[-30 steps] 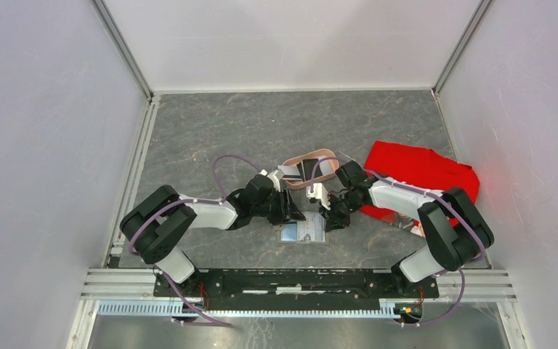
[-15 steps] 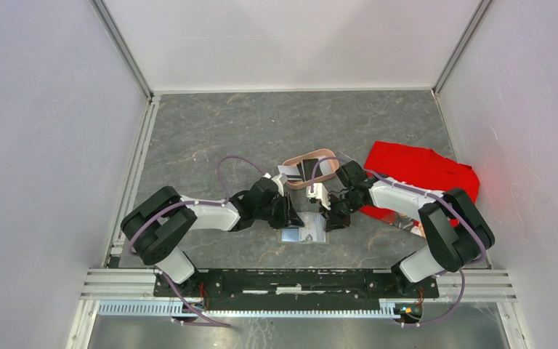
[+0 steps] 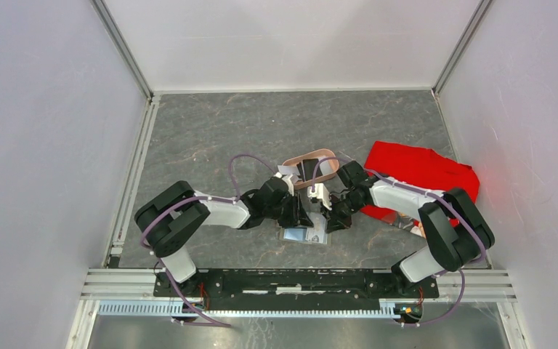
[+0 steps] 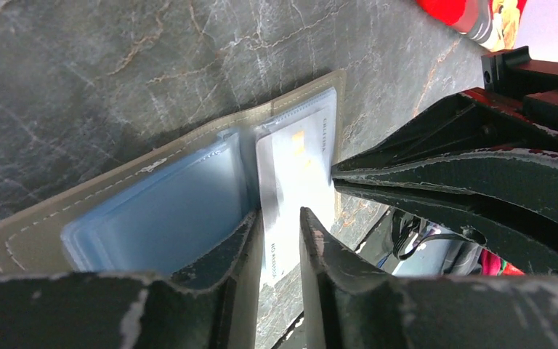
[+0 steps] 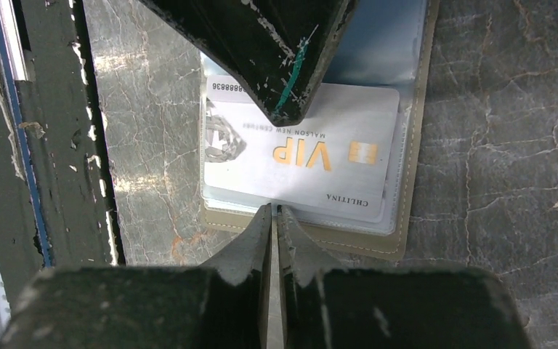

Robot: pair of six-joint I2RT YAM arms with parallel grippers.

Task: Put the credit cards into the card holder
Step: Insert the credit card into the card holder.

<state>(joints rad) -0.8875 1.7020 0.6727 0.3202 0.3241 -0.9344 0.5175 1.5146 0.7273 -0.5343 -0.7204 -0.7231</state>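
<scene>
Lettering is carried on the silvery-white rectangular credit card (image 5: 334, 138): "VIP" in large gold capitals beside a small gold chip square, "MALSON NEW CENTURY" in fine print next to it, "CHLITINA" near one corner, and along one long edge a serial line marked "NO" and made up mostly of eights, partly covered. From the right wrist all of it is seen upside down. A grey diamond picture is printed at one end.

The card is seated in a clear plastic pocket (image 5: 298, 207) on one half of the small olive-grey folding card holder (image 5: 411, 145). The holder is laid open and flat on the grey marbled tabletop (image 5: 501, 189), towards the table's near edge and between the two arms. A second, bluish clear pocket panel is seen on its other half.

The left gripper (image 4: 280, 218) is set down over the card, its fingers slightly apart, with the card's face visible in the gap. The right gripper (image 5: 275, 212) is closed to a thin slit, its tips at the pocket's outer edge. Whether the film is nipped there cannot be made out, as the tips cover the spot.

Just beyond the grippers a pink oval tray (image 3: 318, 151) is placed. Further right a bright red soft item (image 3: 421, 171) is spread on the table.
</scene>
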